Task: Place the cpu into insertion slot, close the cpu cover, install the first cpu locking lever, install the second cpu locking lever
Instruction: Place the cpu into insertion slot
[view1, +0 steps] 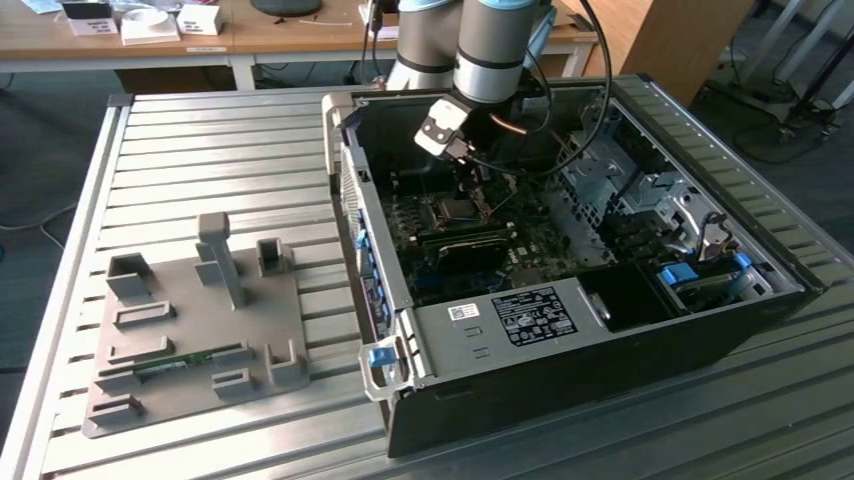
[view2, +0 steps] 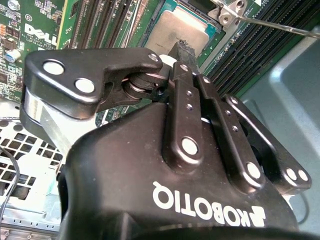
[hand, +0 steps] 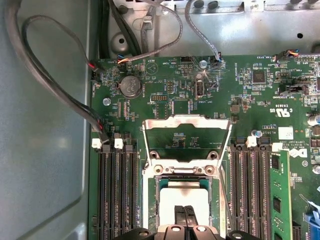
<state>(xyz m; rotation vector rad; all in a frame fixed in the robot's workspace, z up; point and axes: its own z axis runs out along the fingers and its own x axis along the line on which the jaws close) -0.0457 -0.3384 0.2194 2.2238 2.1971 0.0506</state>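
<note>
The cpu lies flat in the insertion slot, a pale silvery square that is also visible in the second wrist view. The cpu cover stands swung open beyond the slot, its square opening showing green board behind. My gripper hovers just over the cpu's near edge, fingers pressed together with nothing between them. In the exterior view the gripper hangs inside the grey case above the slot. A thin metal lever juts out beside the slot.
Long black memory slots flank the socket on both sides. Cable bundles run along the case wall. A drive cage and blue clips fill the case's exterior-view right. A grey fixture plate lies on the ribbed table.
</note>
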